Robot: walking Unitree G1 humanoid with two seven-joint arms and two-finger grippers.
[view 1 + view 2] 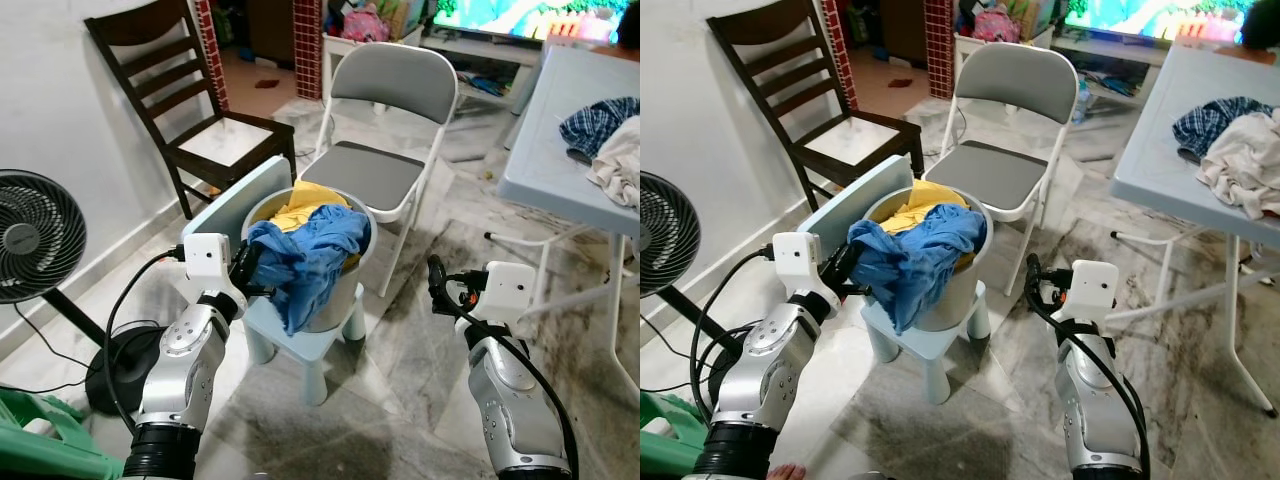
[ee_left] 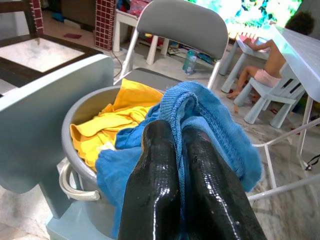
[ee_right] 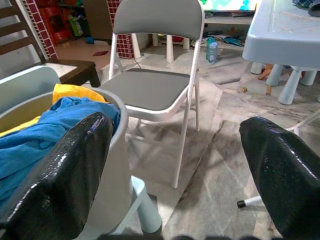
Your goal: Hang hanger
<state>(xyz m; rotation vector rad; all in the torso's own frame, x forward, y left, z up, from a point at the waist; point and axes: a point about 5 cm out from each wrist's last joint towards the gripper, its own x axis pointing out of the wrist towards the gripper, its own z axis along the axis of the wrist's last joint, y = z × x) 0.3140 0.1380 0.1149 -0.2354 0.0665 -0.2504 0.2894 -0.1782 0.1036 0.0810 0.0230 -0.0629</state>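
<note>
Home living room showing: marble floor (image 1: 420, 350), television (image 1: 520, 15) playing, folding chair (image 1: 385, 120), wooden chair (image 1: 180, 90), standing fan (image 1: 30, 235), laundry lying on table (image 1: 560, 130).

Fan (image 1: 35, 235) cropped at left edge

Head eyes look down; wrists share bucket (image 2: 80, 150).

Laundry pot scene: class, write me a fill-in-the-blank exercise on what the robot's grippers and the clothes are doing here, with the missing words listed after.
1. The left gripper is shut on the ______ garment that hangs over the pot's rim.
2. Under that garment, inside the grey pot, lies a ______ cloth.
3. The pot stands on a small light-blue ______.
4. The right gripper hangs beside the pot with its fingers ______.

Missing words: blue; yellow; chair; open
</note>
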